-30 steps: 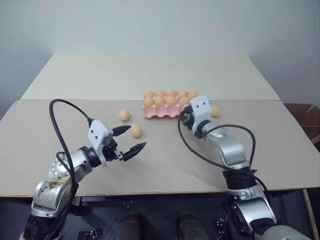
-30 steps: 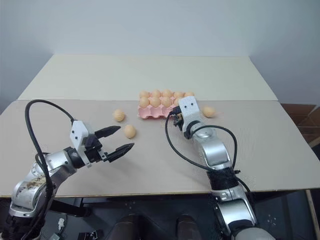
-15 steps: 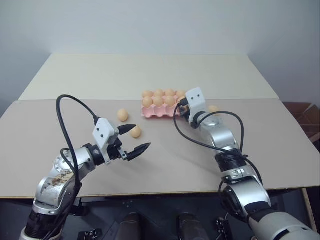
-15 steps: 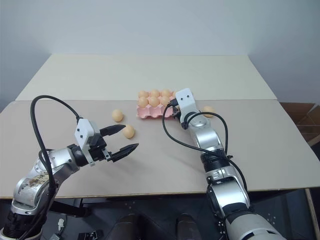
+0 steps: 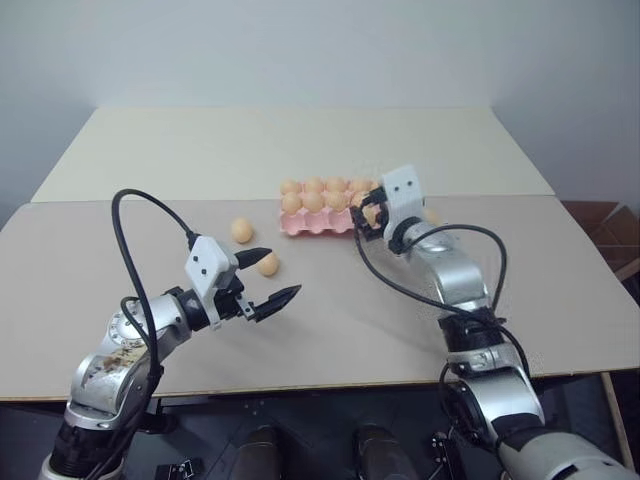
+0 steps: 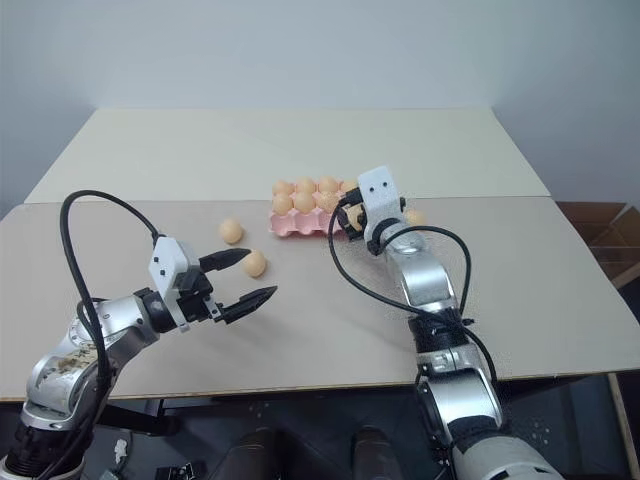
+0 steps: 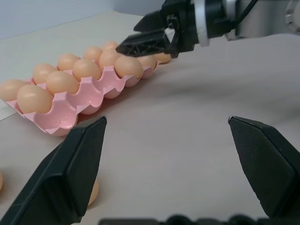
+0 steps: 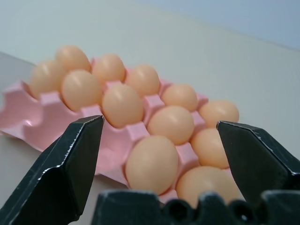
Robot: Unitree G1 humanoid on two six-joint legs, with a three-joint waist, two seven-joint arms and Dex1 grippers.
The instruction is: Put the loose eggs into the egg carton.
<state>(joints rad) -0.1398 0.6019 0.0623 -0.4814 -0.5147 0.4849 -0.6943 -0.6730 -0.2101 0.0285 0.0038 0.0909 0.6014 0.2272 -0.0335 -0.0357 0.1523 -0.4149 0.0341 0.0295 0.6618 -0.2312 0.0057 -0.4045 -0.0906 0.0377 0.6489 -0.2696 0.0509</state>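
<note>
The pink egg carton (image 5: 318,222) lies mid-table with eggs in several cells. My right gripper (image 5: 364,213) hovers at its right end, jaws wide open over the filled cells, nothing held; its wrist view shows an egg (image 8: 152,164) seated in the nearest cell. One loose egg (image 5: 432,214) lies just right of that gripper. Two more loose eggs (image 5: 241,230) (image 5: 267,263) rest on the table left of the carton. My left gripper (image 5: 281,273) is open and empty, one fingertip (image 5: 262,254) close beside the nearer loose egg.
The grey table (image 5: 330,330) ends in a front edge near me. A cream table (image 5: 290,145) adjoins it behind the carton. Black cables loop off both wrists.
My right gripper has opened and lifted slightly over the carton's right end; the egg it carried now sits in a cell. The left arm has shifted slightly.
</note>
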